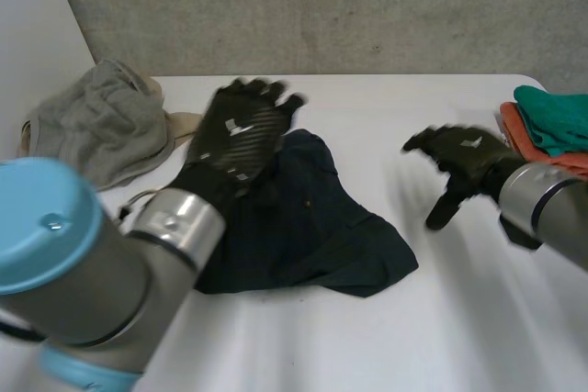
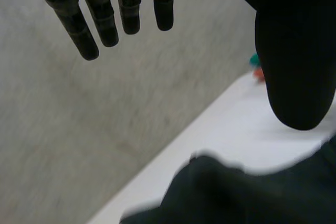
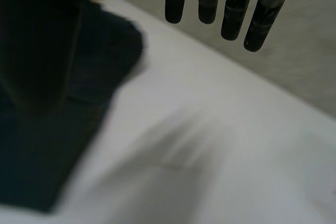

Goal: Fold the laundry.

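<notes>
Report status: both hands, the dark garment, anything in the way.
Left hand open above dark garment. Right hand open above table beside it. Garment crumpled, unfolded. Grey clothes and folded stack lie clear.

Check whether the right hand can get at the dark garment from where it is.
Probably yes. The right hand hangs open over the table beside the dark garment, with nothing between them; the left hand is above its opposite side.

both arms raised, left robot hand [image 1: 241, 135] and right robot hand [image 1: 459, 159] spread, holding nothing.
</notes>
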Robot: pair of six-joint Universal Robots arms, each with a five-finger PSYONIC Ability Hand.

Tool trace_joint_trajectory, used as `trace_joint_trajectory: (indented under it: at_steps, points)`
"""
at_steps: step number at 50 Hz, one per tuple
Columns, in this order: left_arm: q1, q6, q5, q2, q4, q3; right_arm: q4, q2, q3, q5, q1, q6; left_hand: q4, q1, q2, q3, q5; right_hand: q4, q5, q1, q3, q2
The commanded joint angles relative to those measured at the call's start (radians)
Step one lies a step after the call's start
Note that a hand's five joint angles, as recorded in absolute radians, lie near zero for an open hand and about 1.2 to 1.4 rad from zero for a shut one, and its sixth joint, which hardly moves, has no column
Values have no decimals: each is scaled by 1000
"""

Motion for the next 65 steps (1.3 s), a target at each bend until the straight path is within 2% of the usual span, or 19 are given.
trace_joint_trajectory:
  at_steps: [1,5,8,11,20,22,24,28,36,52,59,63,64,65]
  points:
    - [164,-7,-48,80,-119,-189,-8,-10,118,-5,111,-9,204,192,206,195,211,-65,-65,-23,-42,-49]
    - [226,-7,-52,79,-158,-264,-143,-2,206,8,148,-33,225,213,226,216,232,-65,-65,-23,-42,-49]
    - [276,-10,-44,77,-162,-307,-224,15,252,16,163,-66,330,318,332,321,337,89,89,131,112,105]
    - [308,-18,-36,74,-161,-333,-272,21,275,8,167,-98,360,348,361,351,367,121,121,164,145,138]
    - [312,-61,20,22,-161,-346,-298,131,194,-2,209,-155,225,213,227,216,232,86,86,128,109,102]
    - [309,-63,28,2,-161,-347,-292,166,159,4,218,-167,123,111,124,114,130,124,124,166,147,140]
    - [302,-64,31,-16,-153,-347,-289,192,134,7,226,-170,58,45,59,48,64,264,264,307,288,281]
    - [290,-63,31,-27,-141,-344,-269,219,80,18,237,-168,5,-7,6,-4,12,1155,1155,1197,1178,1171]
    - [267,-63,31,-62,-70,-333,-269,179,80,15,232,-113,28,16,30,19,35,1157,1157,1199,1180,1173]
    - [220,-56,22,-151,-4,-249,-267,-20,117,11,235,149,128,116,129,119,135,1157,1157,1199,1180,1173]
    - [218,-56,19,-153,83,-243,-267,-67,117,16,240,192,386,374,387,377,393,1157,1157,1199,1180,1173]
    - [218,-59,4,-164,154,-241,-267,-73,119,18,237,197,749,737,751,740,756,1157,1157,1199,1180,1173]
    - [218,-59,-5,-164,177,-240,-267,-74,119,18,237,197,957,945,958,948,964,1157,1157,1199,1180,1173]
    - [218,-59,-10,-164,184,-238,-269,-74,117,18,234,195,1064,1051,1065,1054,1070,1157,1157,1199,1180,1173]
